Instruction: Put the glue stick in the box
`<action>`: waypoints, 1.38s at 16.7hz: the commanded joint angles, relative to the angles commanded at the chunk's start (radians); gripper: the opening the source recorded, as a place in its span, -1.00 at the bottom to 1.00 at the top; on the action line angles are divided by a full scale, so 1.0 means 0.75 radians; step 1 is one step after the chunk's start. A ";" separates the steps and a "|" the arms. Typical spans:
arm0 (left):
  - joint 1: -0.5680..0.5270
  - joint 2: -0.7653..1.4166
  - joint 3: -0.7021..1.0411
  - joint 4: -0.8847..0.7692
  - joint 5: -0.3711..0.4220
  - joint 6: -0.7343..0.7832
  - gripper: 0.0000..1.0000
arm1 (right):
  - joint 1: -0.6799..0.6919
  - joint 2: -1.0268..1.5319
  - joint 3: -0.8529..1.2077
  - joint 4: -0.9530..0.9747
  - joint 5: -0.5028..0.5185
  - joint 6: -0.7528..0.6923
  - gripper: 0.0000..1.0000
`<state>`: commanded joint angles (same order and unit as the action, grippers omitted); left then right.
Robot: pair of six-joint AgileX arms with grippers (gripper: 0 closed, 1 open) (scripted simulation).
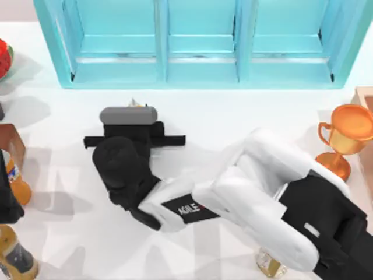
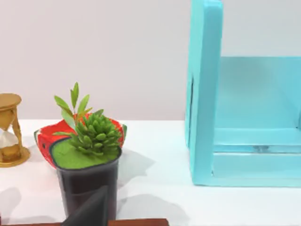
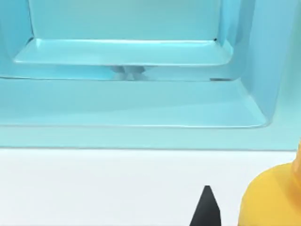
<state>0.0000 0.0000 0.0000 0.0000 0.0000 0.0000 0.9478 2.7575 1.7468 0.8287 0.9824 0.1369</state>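
The box (image 1: 198, 79) is a turquoise case with three open compartments along the table's far side; it also shows in the left wrist view (image 2: 204, 94). My right arm reaches across from the lower right. Its gripper (image 1: 130, 112) sits just in front of the box's left compartment (image 3: 127, 56), under a grey wrist block. The glue stick's white tip (image 1: 133, 103) pokes out past that block toward the box. Its yellow-orange body (image 3: 273, 197) looms close to the right wrist camera, beside the gripper. My left gripper (image 1: 4, 201) stays parked at the table's left edge.
On the left stand a potted succulent (image 2: 87, 155), a watermelon-patterned bowl (image 1: 4, 58), a golden hourglass (image 2: 9, 136), an orange bottle (image 1: 20, 186) and another bottle (image 1: 17, 259). An orange trophy (image 1: 344, 140) stands at the right. A small bottle (image 1: 271, 265) sits under the right arm.
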 joint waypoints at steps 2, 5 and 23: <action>0.000 0.000 0.000 0.000 0.000 0.000 1.00 | 0.000 0.000 0.000 0.000 0.000 0.000 -1.00; 0.000 0.000 0.000 0.000 0.000 0.000 1.00 | -0.003 -0.001 0.000 0.000 0.000 0.001 -1.00; 0.000 0.000 0.000 0.000 0.000 0.000 1.00 | -0.019 -0.355 -0.069 -0.253 -0.038 0.013 -1.00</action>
<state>0.0000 0.0000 0.0000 0.0000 0.0000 0.0000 0.9334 2.4911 1.6947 0.6392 0.9537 0.1469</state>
